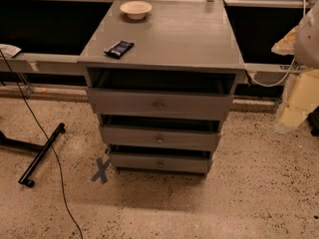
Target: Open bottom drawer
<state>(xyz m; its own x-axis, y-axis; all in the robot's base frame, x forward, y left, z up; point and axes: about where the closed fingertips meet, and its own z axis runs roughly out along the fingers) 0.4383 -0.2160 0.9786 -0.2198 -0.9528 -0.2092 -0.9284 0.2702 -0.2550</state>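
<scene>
Although the speckled floor (249,198) fills most of the view, the work centres on the grey desk (189,39), which stands in the middle and has three drawers stacked under its top. The tallest drawer front (124,103) sits highest and the mid-sized front (129,137) below it. The bottom drawer (134,162), with the narrowest front, is lowest, just above the floor. A dark gap shows above each front, and the bottom one appears to sit in line with its neighbours, not drawn out past them. By my reading it is not yet open.

At the right edge, beside the desk and about level with the upper drawers, a pale cream shape seems to be the claw (295,103). It is well apart from the bottom drawer and touches nothing on the desk. It is released, not clenched.

On the floor to the left lies a black stand (42,153). A cream bowl (135,9) sits on the desk top near the far edge, and a dark packet (119,48) lies nearer the front left. A blue cross (101,170) is taped to the floor by the desk's lower left corner.

Smallest is the round knob (160,164) at the centre of the bottom drawer, and nothing is on it. So the whole task looks to be still ahead: reaching down and across to that knob, gripping it, then pulling the drawer straight out.
</scene>
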